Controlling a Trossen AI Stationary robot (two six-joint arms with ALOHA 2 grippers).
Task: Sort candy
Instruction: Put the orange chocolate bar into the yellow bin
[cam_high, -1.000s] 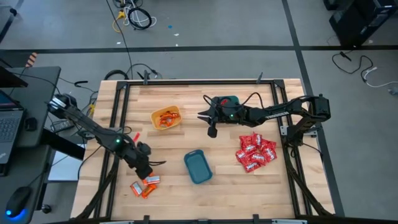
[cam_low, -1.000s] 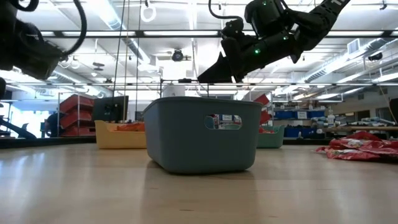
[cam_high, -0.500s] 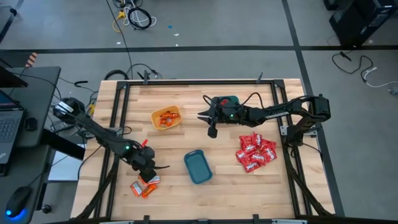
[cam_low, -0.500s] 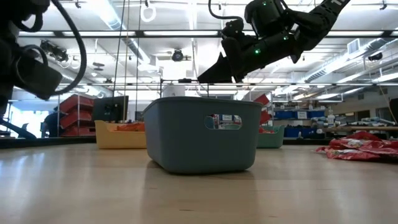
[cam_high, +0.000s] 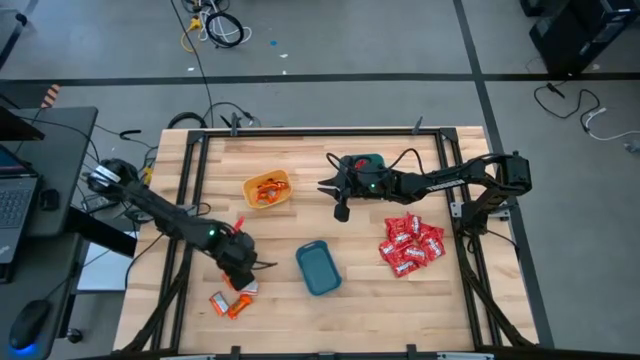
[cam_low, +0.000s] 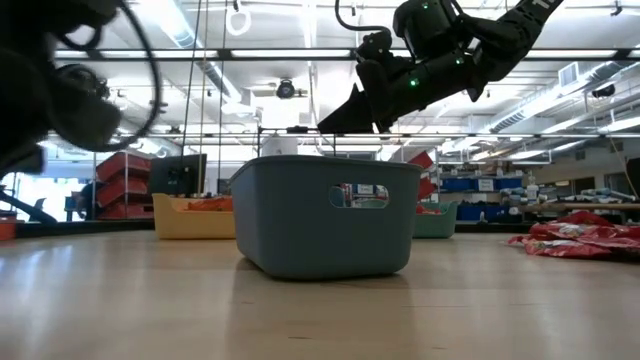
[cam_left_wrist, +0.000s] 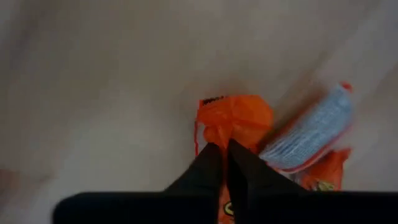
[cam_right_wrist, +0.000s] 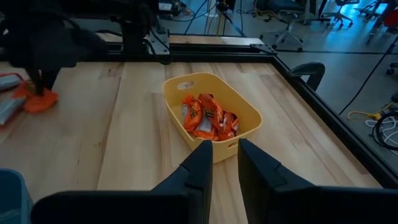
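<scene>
Nearest, at the near left of the table (cam_high: 285, 232): small cluster of candy, orange packets (cam_high: 229, 303) with a pale one among them, lying on the wood. Left gripper (cam_high: 245, 277) down at the far edge of that cluster. Seen from the left wrist: fingers (cam_left_wrist: 210, 163) closed to a thin slit, tips pressed on a crumpled orange packet (cam_left_wrist: 236, 117), with a pale packet (cam_left_wrist: 311, 132) just beside it on the right and overlapping more orange wrappers. Cannot tell whether the packet is truly pinched or only touched. From the right wrist view, the same gripper stands at table level with the orange wrapper right under its tips.

A little farther in, near the middle: teal bin (cam_high: 318, 268), upright, apart from the left gripper and to its right. Looms large in the low view.

Right of it, on the right side of the table: heap of red packets (cam_high: 411, 244) with white marks, spread flat on the wood, well apart from both grippers.

Farther back, left of centre: yellow bin (cam_high: 249, 190), holding orange-and-white packets (cam_right_wrist: 208, 117).

To its right, raised in the air: right gripper (cam_high: 336, 197), between the yellow bin and a second teal bin (cam_high: 373, 160) at the far side. Fingers (cam_right_wrist: 199, 163) parted by a narrow gap, holding nothing, pointed toward the yellow bin. High above the near teal bin in the low view, clear of the table.
</scene>
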